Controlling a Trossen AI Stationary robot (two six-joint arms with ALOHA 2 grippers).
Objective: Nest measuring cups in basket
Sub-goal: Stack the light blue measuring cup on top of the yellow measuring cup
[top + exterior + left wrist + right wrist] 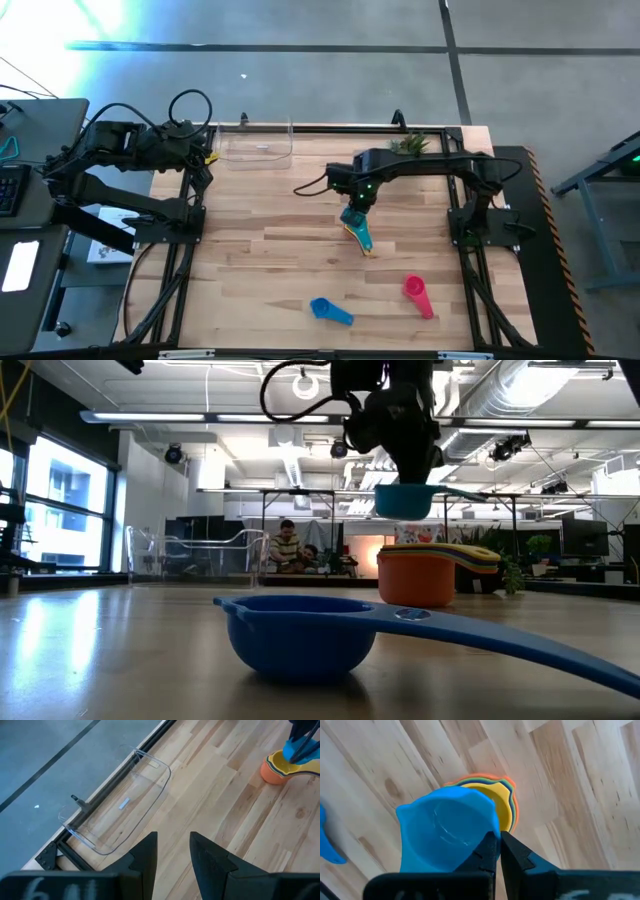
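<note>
A teal cup [445, 830] is held clamped in the right gripper [497, 845] just above the nested stack [435, 572] mid-table; the clear basket [255, 145] lies at the far edge, below the left gripper [172, 852], whose fingers are slightly parted

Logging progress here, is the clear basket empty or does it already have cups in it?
Empty. The basket shows only bare clear plastic; the nested cups stand on the table.
</note>
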